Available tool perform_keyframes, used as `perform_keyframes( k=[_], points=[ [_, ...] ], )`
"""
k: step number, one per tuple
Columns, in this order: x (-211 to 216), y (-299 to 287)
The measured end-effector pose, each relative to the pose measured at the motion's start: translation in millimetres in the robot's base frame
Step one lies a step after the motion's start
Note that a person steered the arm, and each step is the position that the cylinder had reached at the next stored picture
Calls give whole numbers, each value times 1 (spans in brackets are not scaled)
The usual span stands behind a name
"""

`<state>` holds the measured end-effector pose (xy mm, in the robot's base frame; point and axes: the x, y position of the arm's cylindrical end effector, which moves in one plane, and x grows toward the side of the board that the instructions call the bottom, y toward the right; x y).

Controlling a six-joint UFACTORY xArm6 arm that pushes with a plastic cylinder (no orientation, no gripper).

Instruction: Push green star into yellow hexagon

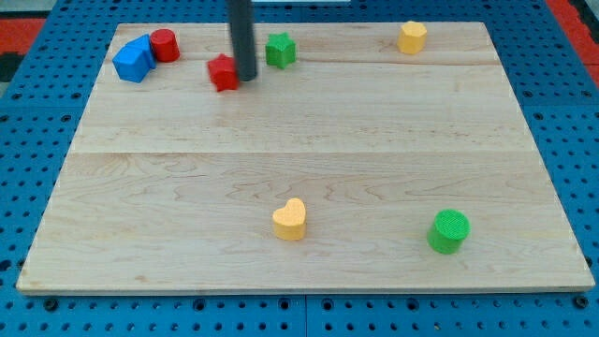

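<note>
The green star (pixel 280 50) lies near the view's top, left of centre. The yellow hexagon (pixel 412 36) lies at the view's top right, well apart from the star. My tip (pixel 246 78) stands just left of and slightly below the green star, with a small gap between them. It is right beside a red star-like block (pixel 224 72), on that block's right side.
A blue block (pixel 134 60) and a red cylinder (pixel 165 45) sit together at the top left. A yellow heart (pixel 290 220) lies at bottom centre and a green cylinder (pixel 449 231) at bottom right. The wooden board (pixel 299 159) rests on a blue pegboard.
</note>
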<state>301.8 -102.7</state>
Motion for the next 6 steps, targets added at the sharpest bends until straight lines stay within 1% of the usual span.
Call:
perform_keyframes(
  k=[1, 2, 3, 5, 6],
  points=[
    [-2, -48],
    [-26, -39],
    [-55, -7],
    [-58, 101],
    [-55, 140]
  ],
)
